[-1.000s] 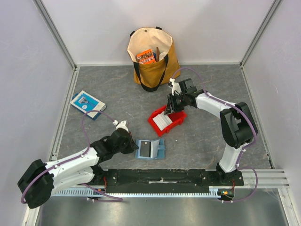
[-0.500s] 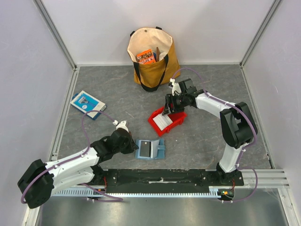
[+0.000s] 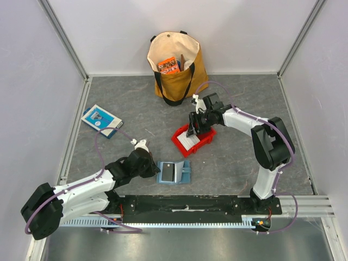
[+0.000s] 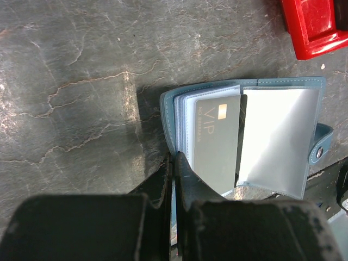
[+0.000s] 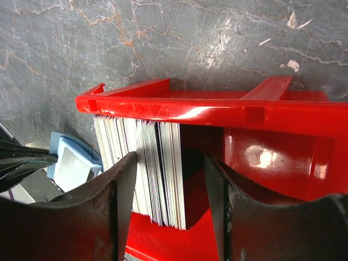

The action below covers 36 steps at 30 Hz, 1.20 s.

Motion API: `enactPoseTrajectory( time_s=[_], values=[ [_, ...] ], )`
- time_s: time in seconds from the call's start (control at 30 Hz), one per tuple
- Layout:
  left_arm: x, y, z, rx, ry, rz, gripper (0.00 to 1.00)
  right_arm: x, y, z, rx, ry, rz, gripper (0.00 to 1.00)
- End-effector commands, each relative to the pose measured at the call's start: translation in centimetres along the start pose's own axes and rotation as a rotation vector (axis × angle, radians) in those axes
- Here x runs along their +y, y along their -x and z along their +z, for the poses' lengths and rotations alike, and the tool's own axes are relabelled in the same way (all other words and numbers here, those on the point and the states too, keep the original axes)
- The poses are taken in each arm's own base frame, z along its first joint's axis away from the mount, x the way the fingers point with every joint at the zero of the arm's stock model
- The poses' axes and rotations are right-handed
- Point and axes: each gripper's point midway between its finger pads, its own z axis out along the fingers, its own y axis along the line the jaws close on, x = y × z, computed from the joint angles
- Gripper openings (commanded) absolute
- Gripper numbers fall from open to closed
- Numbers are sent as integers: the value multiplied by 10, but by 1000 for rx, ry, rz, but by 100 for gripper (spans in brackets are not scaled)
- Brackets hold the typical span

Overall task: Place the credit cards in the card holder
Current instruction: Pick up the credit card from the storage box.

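Note:
The credit cards (image 5: 149, 163) stand on edge as a thick stack in the red bin (image 5: 217, 106), also seen as a pale block of cards (image 3: 188, 141) from above. My right gripper (image 5: 169, 187) is open just over them, one finger on the stack's left part, the other in the bin's bare space. The teal card holder (image 4: 283, 136) lies open on the table, a grey VIP card (image 4: 217, 138) in its pocket. My left gripper (image 4: 175, 163) is shut on the card holder's left edge. From above, the card holder (image 3: 173, 172) lies right of the left gripper (image 3: 153, 167).
A tan tote bag (image 3: 175, 65) with items inside stands at the back. A blue-and-white flat box (image 3: 101, 120) lies at the left. The red bin (image 3: 202, 140) sits mid-table, behind the holder and slightly to the right. Grey walls close the table on three sides.
The right gripper has opened and shifted slightly left over the card stack in the bin. The left arm and card holder have not moved.

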Motion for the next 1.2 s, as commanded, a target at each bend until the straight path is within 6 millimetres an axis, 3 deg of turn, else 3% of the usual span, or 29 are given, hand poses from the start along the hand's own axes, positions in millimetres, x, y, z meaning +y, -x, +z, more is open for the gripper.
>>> enactPoseTrajectory(
  time_s=[0.0,0.27,0.9,1.17],
  values=[
    [-10,7,0,-21,-38,34,2,9,18,-9,-33,14,-40,57],
    [-9,8,-1,-23,-36,34,2,20,25,-18,-58,43,-50,49],
    [-9,6,0,-18,-37,31,2,19,27,-25,-67,49,-44,29],
    [-10,5,2,-12,-38,35,2,20,27,-26,-66,70,-44,29]
  ],
)
